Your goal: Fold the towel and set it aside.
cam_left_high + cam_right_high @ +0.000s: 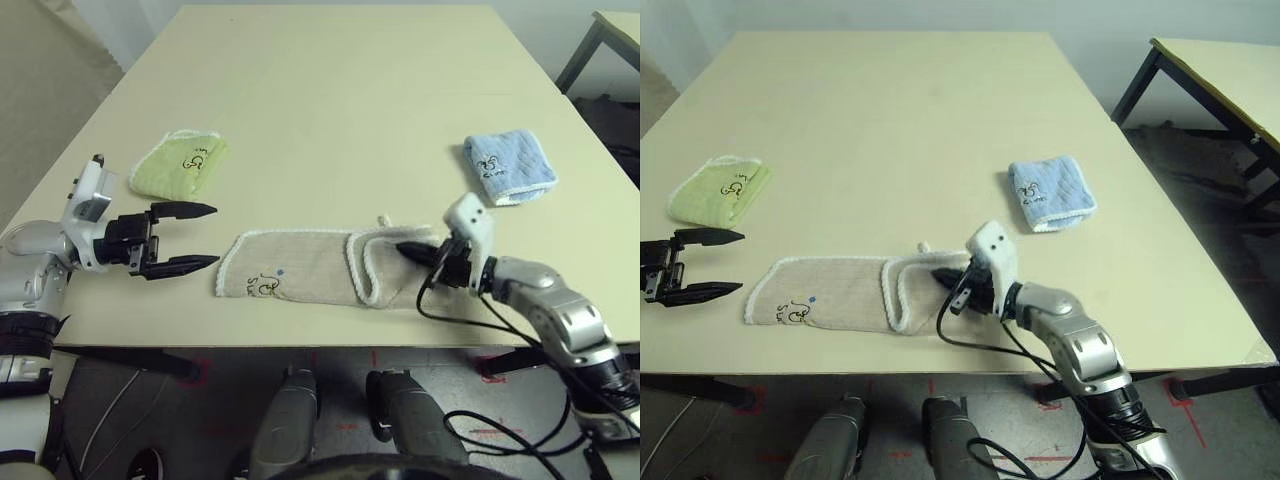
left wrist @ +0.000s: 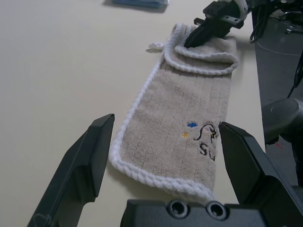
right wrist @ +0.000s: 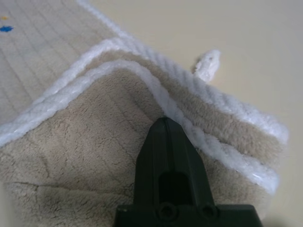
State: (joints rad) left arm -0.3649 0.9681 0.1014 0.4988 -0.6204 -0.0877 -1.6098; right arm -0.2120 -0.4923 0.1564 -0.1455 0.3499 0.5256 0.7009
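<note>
Left eye view: the towel (image 1: 300, 268), beige terry cloth with a twisted white corded edge, is lying near the front edge of the cream table (image 1: 330, 90), its long axis running from 9 to 3 o'clock. Its 3 o'clock end is folded back over itself, with a small white loop (image 1: 383, 220) sticking out toward 12 o'clock. The left gripper (image 1: 185, 238) is hovering just off the towel's 9 o'clock end, its black fingers spread wide and pointing toward 3 o'clock, apart from the cloth. The right gripper (image 1: 412, 250) is resting on the folded end, fingers pressed together. A light green towel (image 1: 180, 162) is lying at 10 o'clock, a light blue towel (image 1: 510, 165) at 2 o'clock, both folded and well apart from the beige one.

Left wrist view: the towel is lying flat between and beyond the spread fingers (image 2: 85, 161), its embroidered logo (image 2: 206, 139) facing up, ribbed pile visible.

Right wrist view: the closed black fingertips (image 3: 170, 156) are sitting on the fluffy folded flap, touching its white corded hem (image 3: 118, 66); whether cloth is pinched cannot be told.
</note>
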